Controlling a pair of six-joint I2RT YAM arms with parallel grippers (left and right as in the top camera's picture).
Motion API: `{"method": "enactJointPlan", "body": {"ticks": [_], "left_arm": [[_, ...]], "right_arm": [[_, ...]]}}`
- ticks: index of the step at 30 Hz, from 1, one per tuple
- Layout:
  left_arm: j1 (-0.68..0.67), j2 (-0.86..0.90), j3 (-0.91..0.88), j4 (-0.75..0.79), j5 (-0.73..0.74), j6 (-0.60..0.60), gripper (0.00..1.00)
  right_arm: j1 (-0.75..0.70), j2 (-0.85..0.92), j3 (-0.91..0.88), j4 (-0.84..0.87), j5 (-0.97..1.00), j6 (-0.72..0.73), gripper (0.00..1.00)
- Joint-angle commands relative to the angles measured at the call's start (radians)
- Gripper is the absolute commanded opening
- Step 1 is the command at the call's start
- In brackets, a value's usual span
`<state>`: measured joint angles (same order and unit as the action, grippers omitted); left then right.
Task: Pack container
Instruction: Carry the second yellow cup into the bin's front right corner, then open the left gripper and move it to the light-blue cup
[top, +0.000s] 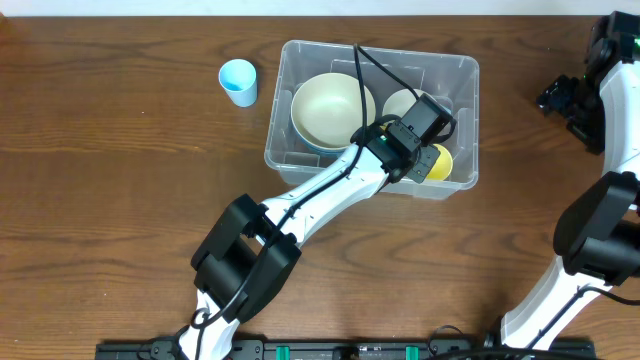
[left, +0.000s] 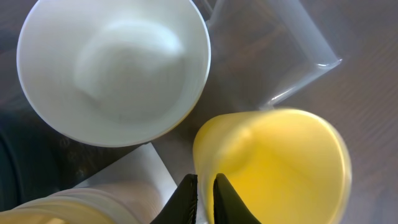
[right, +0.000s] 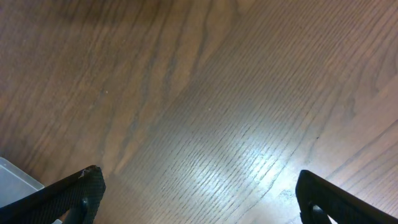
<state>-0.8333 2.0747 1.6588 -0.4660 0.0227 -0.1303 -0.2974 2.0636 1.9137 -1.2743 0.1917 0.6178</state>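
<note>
Only the wrist view shows left gripper (left: 206, 200) nipping yellow cup (left: 280, 168)

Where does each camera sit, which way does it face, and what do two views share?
Overhead: above the table, facing straight down on container, blue cup, left arm, right arm.
Left wrist: over the container, facing down at white bowl and yellow cup; left gripper pinches the cup's rim.
Right wrist: over bare wood, facing down; right gripper open.
Shared: overhead and left wrist both show the yellow cup.
</note>
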Motion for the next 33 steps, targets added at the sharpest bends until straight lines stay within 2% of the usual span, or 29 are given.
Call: {"method": "enactJointPlan", "body": {"ticks": [1,8,11,18,20,22,24,27,28,30,31,33], "left_arm": [[0.005,0.018,-0.006,-0.002,-0.015,0.007,0.12],[0.005,0.017,-0.005,0.016,-0.015,0.013,0.13],[0.005,0.010,-0.001,0.046,-0.016,0.060,0.23],[0.007,-0.043,0.080,0.048,-0.016,0.072,0.24],[0.010,-0.060,0.105,0.048,-0.016,0.079,0.33],[0.018,-0.084,0.119,0.048,-0.017,0.087,0.36],[0.031,-0.117,0.122,0.049,-0.051,0.089,0.37],[0.063,-0.187,0.122,0.043,-0.188,0.090,0.37],[0.078,-0.213,0.122,0.039,-0.243,0.089,0.43],[0.122,-0.270,0.122,0.028,-0.352,0.089,0.66],[0.150,-0.297,0.122,0.021,-0.386,0.089,0.74],[0.229,-0.343,0.122,-0.004,-0.410,0.085,0.80]], "right_arm": [[-0.005,-0.005,-0.004,0.000,0.014,0.010,0.99],[-0.005,-0.005,-0.004,0.000,0.014,0.010,0.99],[-0.005,-0.005,-0.004,0.000,0.014,0.010,0.99],[-0.005,-0.005,-0.004,0.000,0.014,0.010,0.99],[-0.005,-0.005,-0.004,0.000,0.014,0.010,0.99],[-0.005,-0.005,-0.004,0.000,0.014,0.010,0.99],[-0.005,-0.005,-0.004,0.000,0.014,0.010,0.99],[-0.005,-0.005,-0.004,0.000,0.014,0.010,0.99],[-0.005,-0.005,-0.004,0.000,0.014,0.010,0.99],[-0.005,-0.005,-0.004,0.000,0.014,0.010,0.99],[-0.005,-0.005,-0.004,0.000,0.014,0.010,0.99],[-0.005,-0.005,-0.004,0.000,0.014,0.010,0.99]]}}
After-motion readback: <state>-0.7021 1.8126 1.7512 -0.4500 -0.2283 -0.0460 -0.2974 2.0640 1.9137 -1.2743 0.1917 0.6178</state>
